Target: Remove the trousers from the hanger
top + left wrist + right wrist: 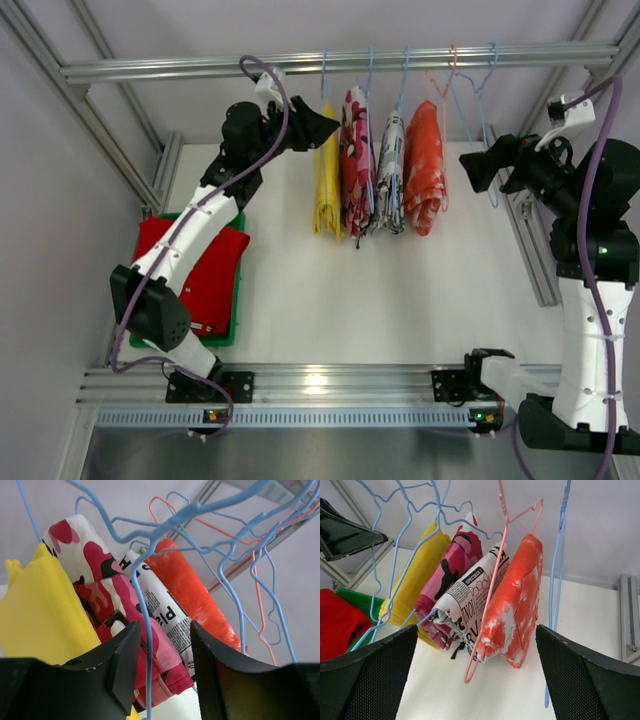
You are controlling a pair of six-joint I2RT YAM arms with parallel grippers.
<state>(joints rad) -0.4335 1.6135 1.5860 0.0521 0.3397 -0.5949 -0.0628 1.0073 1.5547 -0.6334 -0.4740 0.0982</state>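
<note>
White tabletop (400, 300) framed by aluminium rails (200, 68), pale walls (50, 200).

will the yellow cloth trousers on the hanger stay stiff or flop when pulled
Probably floppy: the yellow cloth trousers drape limply over a thin blue wire hanger. Likely light; the hanger may swing, being only hooked on the metal rail.

**Hanging garments and tray.** Pink camouflage garment (355, 160), newsprint-patterned garment (391, 175) and mottled orange garment (425, 165) hang side by side from the aluminium rail (200, 68), between the left gripper (330, 125) and the right gripper (470, 168). Of the three, the camouflage one is nearest the left gripper and the orange one nearest the right. The green tray (237, 318) rests on the white table (400, 290), well below and to the left of the left gripper.
</note>
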